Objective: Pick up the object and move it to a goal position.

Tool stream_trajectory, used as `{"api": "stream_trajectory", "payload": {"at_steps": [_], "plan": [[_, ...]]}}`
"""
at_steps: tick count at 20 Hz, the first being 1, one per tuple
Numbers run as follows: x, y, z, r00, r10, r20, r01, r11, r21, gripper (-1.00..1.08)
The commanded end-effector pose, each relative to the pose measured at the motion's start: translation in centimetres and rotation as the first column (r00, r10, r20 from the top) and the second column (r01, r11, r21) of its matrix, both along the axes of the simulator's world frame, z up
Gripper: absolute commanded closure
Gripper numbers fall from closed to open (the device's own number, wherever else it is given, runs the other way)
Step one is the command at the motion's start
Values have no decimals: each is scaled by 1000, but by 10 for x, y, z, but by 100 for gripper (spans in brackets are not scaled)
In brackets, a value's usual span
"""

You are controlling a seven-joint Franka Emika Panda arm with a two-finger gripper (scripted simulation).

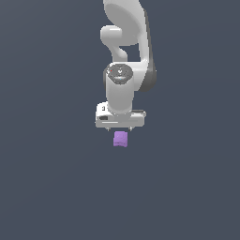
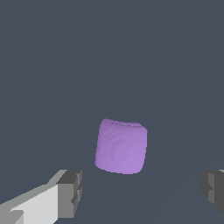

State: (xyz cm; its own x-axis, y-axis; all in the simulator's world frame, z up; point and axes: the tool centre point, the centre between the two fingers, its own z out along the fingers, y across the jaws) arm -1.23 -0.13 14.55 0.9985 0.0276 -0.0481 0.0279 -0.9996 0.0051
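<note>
The object (image 1: pixel 120 139) is a small light-purple blocky piece with rounded corners and faint ridges, lying on the dark grey floor. In the exterior view it shows just under the white hand of my gripper (image 1: pixel 120 128), and it is narrower than that hand. The wrist view has the object (image 2: pixel 121 146) lying on the floor in line with the gap between my two grey fingertips (image 2: pixel 70 192). They stand far apart, wider than the piece. My gripper (image 2: pixel 142 188) is open and holds nothing. No finger touches the object.
A plain dark grey floor (image 1: pixel 56 187) fills both views. The white arm (image 1: pixel 124 42) rises behind the hand in the exterior view. No other objects or marks show.
</note>
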Motion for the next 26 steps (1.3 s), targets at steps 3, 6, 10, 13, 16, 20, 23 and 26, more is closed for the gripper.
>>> {"api": "stream_trajectory", "payload": {"at_steps": [3,6,10,13,16,20,23,26], "plan": [[0,2,0,1000,4,0,-4,1000,2,-92],[0,12,-1,1000,23,2,-23,1000,14,-92],[-1,24,-1,999,49,3,-50,998,29,-92],[-1,23,-1,999,50,3,-50,998,29,-92],[-1,22,-3,999,39,5,-39,999,27,-92],[-2,20,-13,1000,9,12,-10,1000,23,-92],[-4,16,-24,999,-27,20,27,999,18,-92],[-7,12,-37,997,-71,31,70,997,13,-92]]}}
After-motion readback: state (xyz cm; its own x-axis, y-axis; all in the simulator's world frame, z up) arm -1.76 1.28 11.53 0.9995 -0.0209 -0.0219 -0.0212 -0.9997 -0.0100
